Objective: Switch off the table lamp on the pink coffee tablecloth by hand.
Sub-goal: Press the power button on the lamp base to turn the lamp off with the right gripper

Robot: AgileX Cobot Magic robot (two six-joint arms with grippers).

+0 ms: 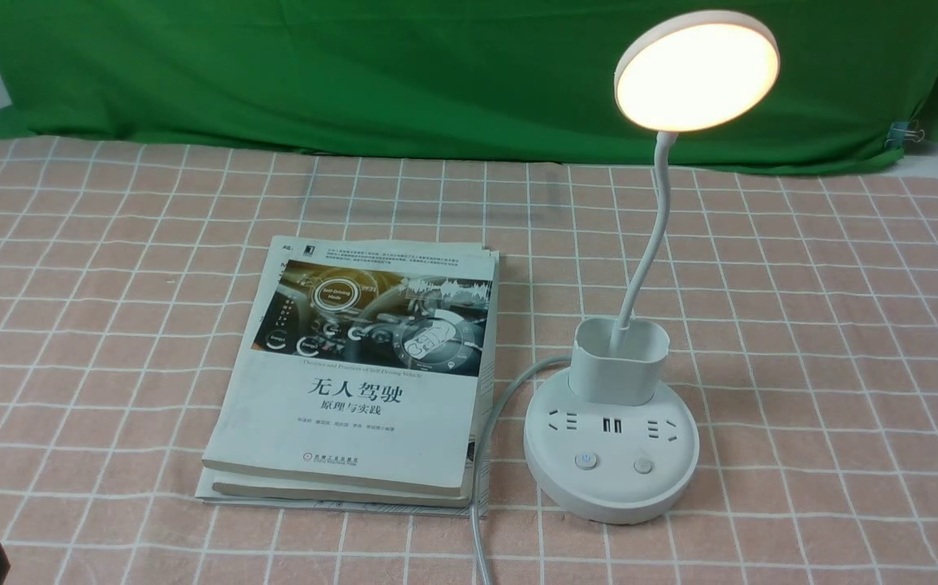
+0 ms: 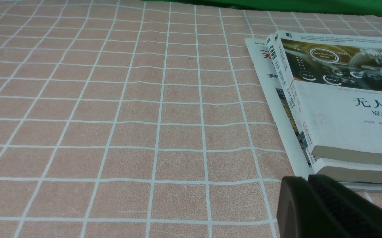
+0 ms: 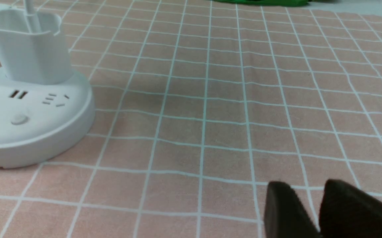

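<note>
One white lamp (image 1: 611, 455) is standing on the pink checked cloth (image 1: 801, 325), toward the robot's right side. Its round head (image 1: 696, 71) is glowing warm yellow. Its thin neck is bending up from a square cup on the round base. Two small buttons (image 1: 586, 461) are sitting at the front of the base, and nothing is touching them. A grey cord (image 1: 489, 455) is running from the base toward the near edge of the cloth. Just beside the lamp, on its left, a pile of books (image 1: 363, 382) is lying flat, and the cord is passing between the two. A green cloth (image 1: 355, 73) is hanging at the back.

The left hand (image 2: 306, 180) is hanging low near the front corner of the books. Its two dark fingers are pressing together with nothing between them. The right hand (image 3: 311, 190) is hovering low over bare cloth, well apart from the lamp base. Its fingers are standing a little apart and are holding nothing.
</note>
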